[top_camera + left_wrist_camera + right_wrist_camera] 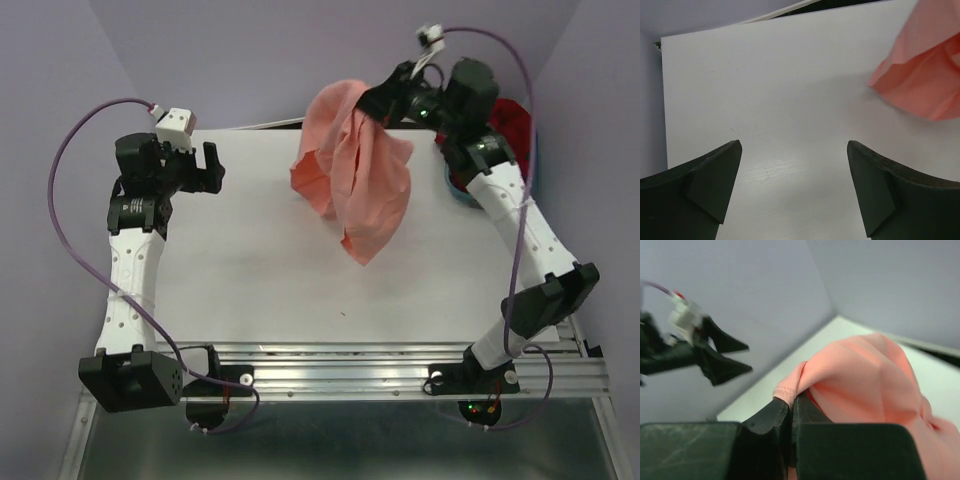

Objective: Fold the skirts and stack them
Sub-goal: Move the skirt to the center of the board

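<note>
Over table's (250, 270) far edge, right tool (791, 402) clamped on salmon-pink skirt (360, 185); left tool (794, 146) apart near left edge.

White bench (250, 270) fills the middle, evenly lit, only soft shadows. Pale lavender walls (250, 50) close in on three sides. Ribbed metal rail (350, 362) runs along the near edge.
</note>
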